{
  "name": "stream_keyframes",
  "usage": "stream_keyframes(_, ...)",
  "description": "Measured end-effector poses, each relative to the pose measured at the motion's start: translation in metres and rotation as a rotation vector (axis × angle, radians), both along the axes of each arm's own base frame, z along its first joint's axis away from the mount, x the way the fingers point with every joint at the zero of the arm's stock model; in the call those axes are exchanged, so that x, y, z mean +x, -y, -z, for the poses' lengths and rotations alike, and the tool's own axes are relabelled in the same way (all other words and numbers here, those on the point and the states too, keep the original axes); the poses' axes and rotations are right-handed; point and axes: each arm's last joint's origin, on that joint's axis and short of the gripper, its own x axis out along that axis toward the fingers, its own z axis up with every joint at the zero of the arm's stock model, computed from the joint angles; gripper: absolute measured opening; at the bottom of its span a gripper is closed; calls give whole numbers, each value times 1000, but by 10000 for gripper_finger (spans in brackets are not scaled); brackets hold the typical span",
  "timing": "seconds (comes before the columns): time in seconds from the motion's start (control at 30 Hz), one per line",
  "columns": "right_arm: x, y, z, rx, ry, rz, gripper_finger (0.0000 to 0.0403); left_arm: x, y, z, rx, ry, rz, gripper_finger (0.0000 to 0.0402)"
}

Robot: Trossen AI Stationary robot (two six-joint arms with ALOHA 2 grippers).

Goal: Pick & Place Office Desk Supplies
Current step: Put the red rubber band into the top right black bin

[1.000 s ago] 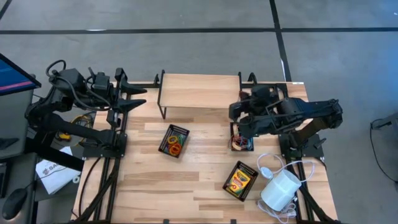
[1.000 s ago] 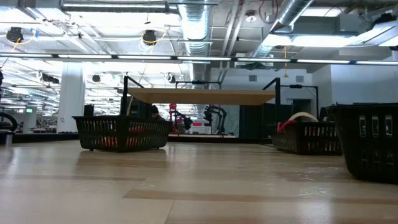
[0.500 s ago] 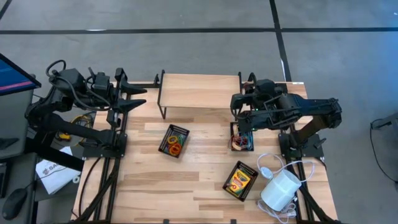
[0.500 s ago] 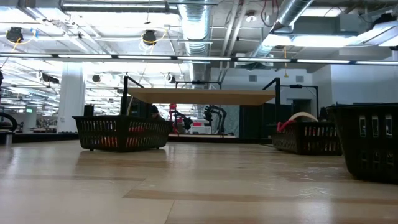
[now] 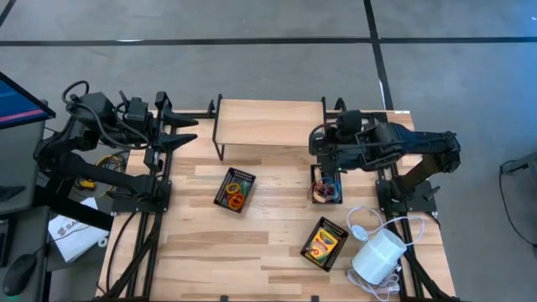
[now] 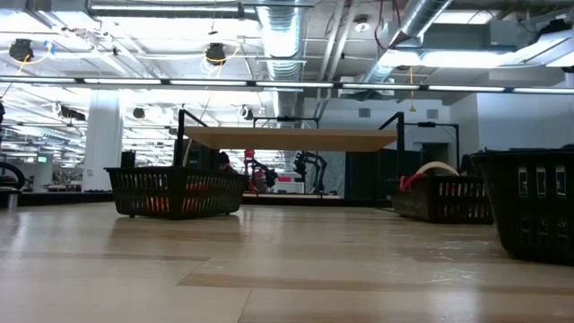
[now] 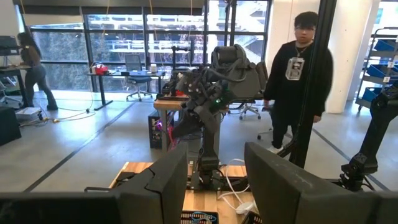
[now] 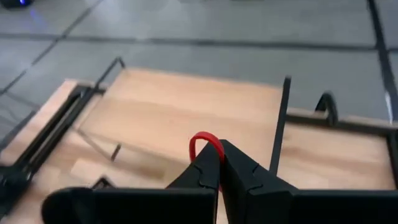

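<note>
Right gripper (image 8: 219, 163): fingers pinched together on a red elastic loop (image 8: 205, 143), which arches up from between the tips; in the high view the gripper (image 5: 323, 143) is raised above the bench near its right edge, just past the far end of the right-hand mesh tray (image 5: 326, 185).
Right-hand mesh tray: black, close to the right edge of the bench (image 5: 268, 243), with a few coloured loops inside.
Raised shelf (image 5: 269, 122): light wood on black legs, along the far edge of the bench; the wrist view looks down on it beyond the red loop.
Middle mesh tray (image 5: 235, 190): near the centre of the bench, holding orange, red and yellow loops (image 5: 235, 195).
Crayon box (image 5: 324, 243): yellow and green, lying in a third black tray towards the near right corner.
White cylinder (image 5: 377, 257): at the near right corner, with its white cord beside it.
Left gripper (image 7: 214, 171): fingers part-way open, nothing between them; parked above the far left corner of the bench (image 5: 172, 126).
Person (image 7: 298, 74): stands in the room beyond the bench, in dark clothes.
</note>
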Motion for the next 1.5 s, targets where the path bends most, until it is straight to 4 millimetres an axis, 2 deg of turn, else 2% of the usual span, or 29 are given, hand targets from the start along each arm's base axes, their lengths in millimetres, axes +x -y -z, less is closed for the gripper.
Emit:
stream_keyframes(0.5, 3, 8, 8, 359, -123, -164, 0, 0, 0, 0, 0, 0, 3, 153)
stream_keyframes(0.9, 4, 8, 11, 644, -187, -344, 0, 0, 0, 0, 0, 0, 2, 153)
stream_keyframes(1.2, 4, 4, 11, 767, -197, -412, 0, 0, 0, 0, -1, 0, -1, 153)
stream_keyframes(1.5, 4, 4, 11, 785, -197, -420, 0, 0, 0, 0, 0, 1, -1, 153)
